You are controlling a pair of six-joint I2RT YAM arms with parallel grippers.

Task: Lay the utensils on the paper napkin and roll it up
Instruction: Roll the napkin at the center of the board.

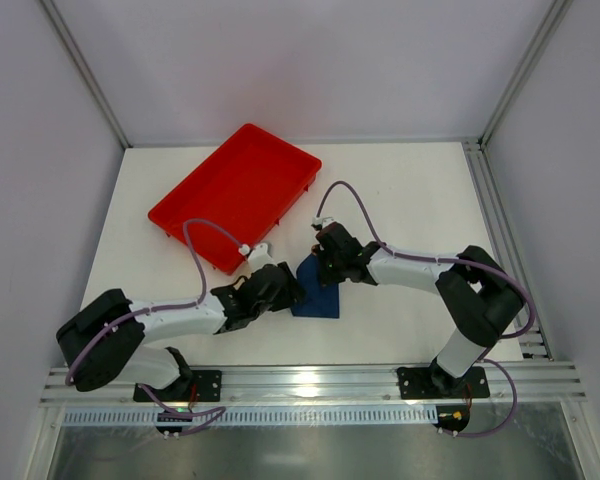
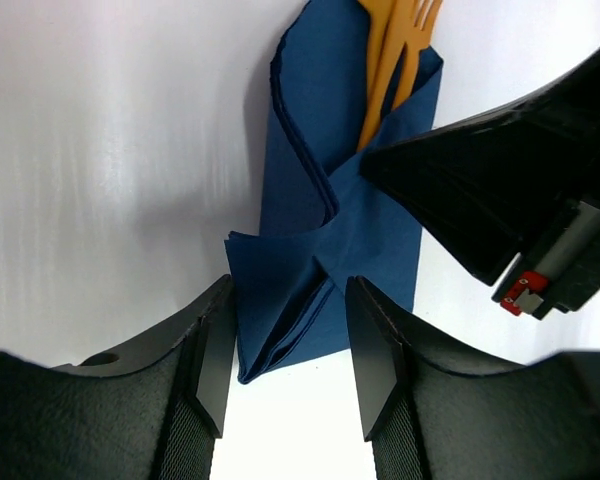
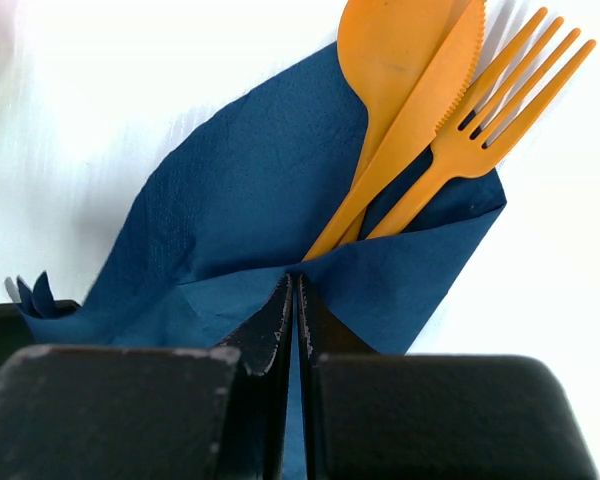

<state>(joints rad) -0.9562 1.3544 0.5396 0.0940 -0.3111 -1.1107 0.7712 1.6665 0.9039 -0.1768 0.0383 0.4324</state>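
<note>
From the top camera, the paper napkin (image 1: pixel 318 297) lies on the white table (image 1: pixel 420 190), near the middle and just near-right of the red tray (image 1: pixel 235 193). Both arms meet over it, the left gripper (image 1: pixel 283 288) at its left edge and the right gripper (image 1: pixel 325 262) at its far end. No utensils can be made out from here.

In the left wrist view, the left gripper (image 2: pixel 285 365) stands with its jaws apart. They straddle the handle end of the napkin (image 2: pixel 365 230), whose folded layers fan loosely between them. The utensils (image 2: pixel 395 50) poke out of the opposite end, and the right gripper (image 2: pixel 500 190) comes in from the right onto the wrap.

In the right wrist view, the right gripper (image 3: pixel 295 320) has its jaws closed tight, tips set on the flap where the napkin (image 3: pixel 230 200) crosses over. Whether a layer is pinched between them I cannot tell. The spoon (image 3: pixel 390 60), knife (image 3: pixel 435 90) and fork (image 3: pixel 490 110) fan out of the pocket beyond.

The cutlery looks placed and the wrapping half made, so the rolling appears to be the step in hand. The next move likely calls for the left jaws to gather the loose end and turn it over while the right tips pin the flap.
</note>
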